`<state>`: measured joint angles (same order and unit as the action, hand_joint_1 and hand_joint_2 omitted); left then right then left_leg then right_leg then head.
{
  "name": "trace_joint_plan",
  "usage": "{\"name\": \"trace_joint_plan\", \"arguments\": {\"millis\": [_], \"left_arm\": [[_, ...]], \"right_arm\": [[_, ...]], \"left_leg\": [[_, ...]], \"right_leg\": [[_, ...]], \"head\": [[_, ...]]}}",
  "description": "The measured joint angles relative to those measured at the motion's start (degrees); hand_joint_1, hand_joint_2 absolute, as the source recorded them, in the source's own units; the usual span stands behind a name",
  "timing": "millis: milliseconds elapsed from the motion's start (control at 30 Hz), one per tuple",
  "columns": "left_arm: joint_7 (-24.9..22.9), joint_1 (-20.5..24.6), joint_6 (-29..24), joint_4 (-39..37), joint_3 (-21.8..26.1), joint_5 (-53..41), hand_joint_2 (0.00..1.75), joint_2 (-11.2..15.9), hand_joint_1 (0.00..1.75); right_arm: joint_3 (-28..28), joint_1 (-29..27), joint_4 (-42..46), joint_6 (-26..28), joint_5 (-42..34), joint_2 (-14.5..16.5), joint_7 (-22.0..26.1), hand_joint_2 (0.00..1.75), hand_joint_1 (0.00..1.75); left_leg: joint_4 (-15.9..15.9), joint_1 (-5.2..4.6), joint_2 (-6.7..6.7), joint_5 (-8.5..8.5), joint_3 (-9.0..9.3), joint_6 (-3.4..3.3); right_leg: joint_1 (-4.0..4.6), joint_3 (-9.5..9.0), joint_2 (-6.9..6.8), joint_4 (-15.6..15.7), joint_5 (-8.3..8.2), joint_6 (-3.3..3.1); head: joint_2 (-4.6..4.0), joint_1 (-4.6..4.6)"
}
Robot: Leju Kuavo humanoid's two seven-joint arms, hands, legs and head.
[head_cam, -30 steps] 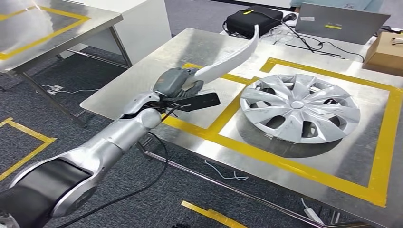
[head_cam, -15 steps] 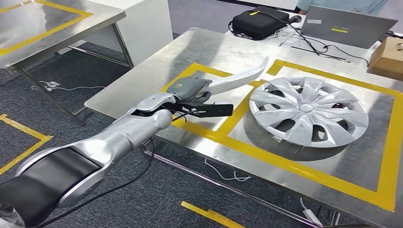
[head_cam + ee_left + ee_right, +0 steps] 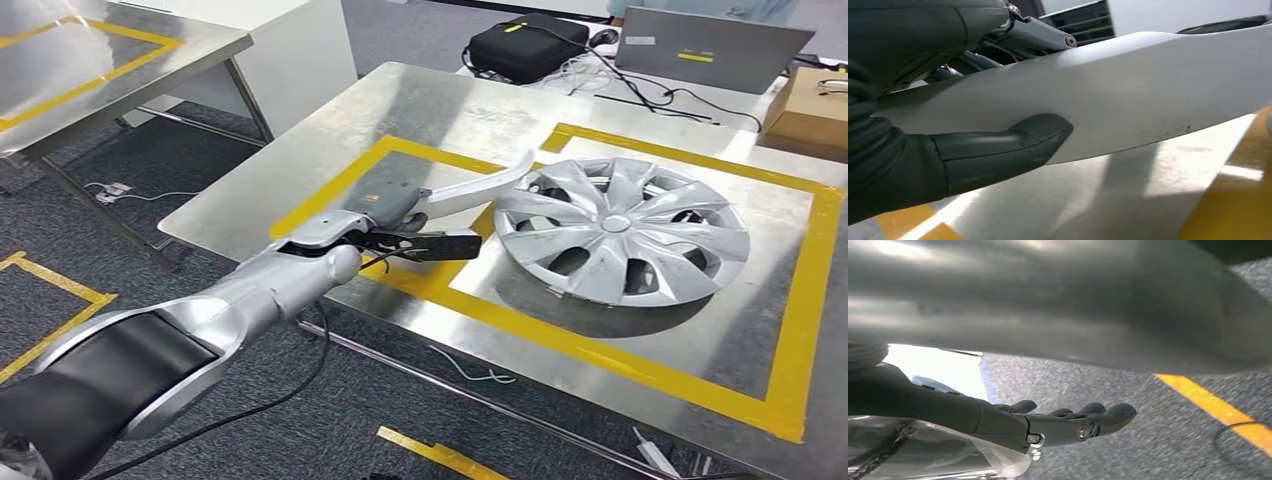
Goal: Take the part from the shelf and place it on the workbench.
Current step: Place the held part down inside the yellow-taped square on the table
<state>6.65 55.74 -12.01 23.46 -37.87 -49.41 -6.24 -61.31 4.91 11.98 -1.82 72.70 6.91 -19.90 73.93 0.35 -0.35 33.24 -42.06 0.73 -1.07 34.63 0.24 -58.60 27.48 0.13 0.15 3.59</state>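
The placing step is in hand. The left hand (image 3: 398,207) holds a long, curved silver trim part (image 3: 478,186) low over the steel tabletop (image 3: 440,105), inside the smaller yellow-taped bay (image 3: 318,193). In the left wrist view the thick grey thumb (image 3: 1003,150) presses flat against the pale face of the part (image 3: 1128,95), with darker fingers (image 3: 1033,35) wrapped behind it, so the grip is firm and closed around the near end. The far tip of the part curves up just beside the rim of the silver wheel cover (image 3: 622,228), which lies flat in the larger taped bay; whether the two touch cannot be told. The wrist view shows tabletop and yellow tape close under the part, but I cannot tell whether it already rests on the surface.

The right hand (image 3: 1068,422) hangs above the grey carpet, fingers nearly straight and a little apart, holding nothing.

Judged from this, the part has reached the workbench and only the set-down remains. The next move calls for lowering the near end until the part lies on the metal, keeping the tip off the wheel cover, then spreading the thumb and fingers and drawing the hand back without dragging the part along
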Motion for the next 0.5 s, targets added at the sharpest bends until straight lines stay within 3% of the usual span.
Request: {"name": "trace_joint_plan", "arguments": {"millis": [33,67,133,200,267,333,400,467,500], "left_arm": [[-0.96,-0.16,-0.58,-0.31,0.0,-0.31,1.75,0.17,1.75],[-1.75,-0.31,-1.18,-0.57,0.01,-0.6,1.75,0.34,1.75],[-2.72,-0.38,-2.25,-0.93,0.07,-0.98,1.75,0.75,1.75],[-3.01,-0.27,-2.96,-1.13,0.16,-1.11,1.75,1.04,0.87],[-3.01,-0.32,-3.43,-1.28,0.41,-1.02,1.75,1.18,0.0],[-2.6,-0.39,-3.76,-1.4,0.97,-0.66,1.75,1.32,0.0],[-1.52,-0.35,-4.34,-1.45,1.8,0.37,0.87,1.32,0.0],[0.34,-0.61,-5.11,-1.45,3.05,2.74,0.0,1.16,0.0],[1.5,-0.93,-5.52,-1.45,3.96,4.33,0.0,1.03,0.0]], "right_arm": [[0.0,-0.01,0.0,0.11,0.0,0.0,0.16,0.0,0.0],[0.0,-0.02,0.0,0.21,0.0,0.0,0.31,0.0,0.0],[-0.01,-0.06,-0.01,0.35,0.0,0.02,0.48,0.0,0.0],[-0.02,-0.08,-0.03,0.42,-0.02,0.08,0.51,0.0,0.0],[-0.03,-0.07,-0.04,0.5,-0.02,0.13,0.46,0.0,0.0],[-0.05,-0.04,-0.04,0.56,-0.02,0.12,0.4,0.0,0.0],[-0.06,-0.03,-0.03,0.61,-0.02,0.1,0.38,0.0,0.0],[-0.07,-0.06,-0.03,0.68,-0.02,0.09,0.36,0.0,0.0],[-0.07,-0.08,-0.03,0.71,-0.01,0.09,0.34,0.0,0.0]], "left_leg": [[1.3,-0.01,0.0,-0.13,-0.73,-0.11],[0.45,-0.04,0.0,-1.31,-0.47,-0.34],[-6.69,-0.29,0.01,-5.57,2.6,-1.23],[-13.08,-0.64,0.09,-7.85,5.46,-1.97],[-14.62,-0.85,0.08,-7.67,6.14,-2.11],[-15.36,-0.67,0.02,-7.81,6.43,-2.23],[-16.08,-0.29,0.03,-8.09,6.83,-2.5],[-16.17,-0.19,0.04,-8.14,6.93,-2.68],[-16.15,-0.19,0.05,-8.13,6.93,-2.71]], "right_leg": [[0.07,-0.09,0.06,-0.01,0.06,-0.08],[0.15,-0.22,0.15,-0.01,0.13,-0.14],[0.32,-0.56,0.33,0.0,0.3,-0.18],[0.54,-0.62,0.35,0.0,0.46,0.07],[0.6,-0.51,0.24,0.08,0.5,0.56],[0.58,-0.44,0.1,0.08,0.78,1.17],[0.55,0.93,0.03,-2.61,2.7,1.68],[0.38,4.34,0.0,-9.51,6.0,2.06],[0.33,6.16,-0.01,-13.04,7.14,2.27]], "head": [[0.0,0.01],[0.0,0.01],[0.0,0.0],[0.0,-0.02],[0.0,0.02],[0.0,0.06],[0.0,-0.14],[0.0,-0.33],[0.0,-0.35]]}}
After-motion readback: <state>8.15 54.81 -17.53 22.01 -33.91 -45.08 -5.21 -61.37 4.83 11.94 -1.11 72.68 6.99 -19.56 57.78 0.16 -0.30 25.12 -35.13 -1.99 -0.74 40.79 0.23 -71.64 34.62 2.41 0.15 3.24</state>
